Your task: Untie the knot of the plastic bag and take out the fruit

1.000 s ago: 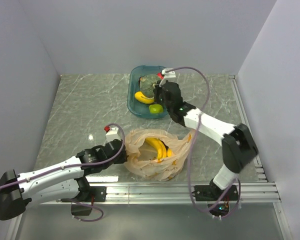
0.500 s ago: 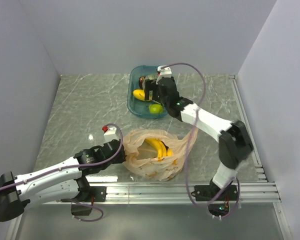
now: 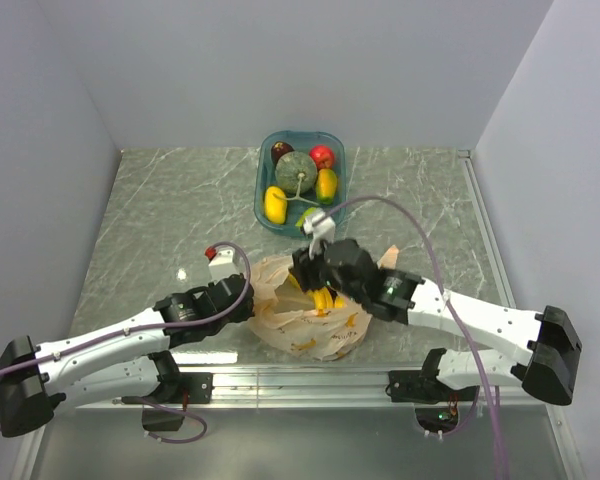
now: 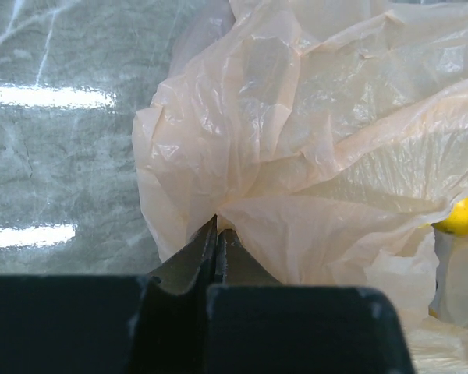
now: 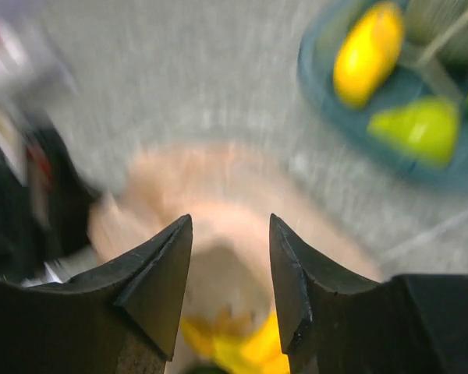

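Light falls soft and even from above. My overhead view is bright and sharp, its shadows faint. In my left wrist view, glare lies in white streaks on the table (image 4: pixel 47 97), and the plastic bag (image 4: pixel 335 156) is crisp. My right wrist view is smeared with motion blur; only the dark fingers (image 5: pixel 152 280) of my right gripper (image 5: pixel 230 222) are sharp.

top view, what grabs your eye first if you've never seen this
The crumpled peach plastic bag sits front and centre, open, with yellow bananas showing. The left pincer pinches its side while the right pincer hovers open above. Behind sits a blue tub holding a green melon.
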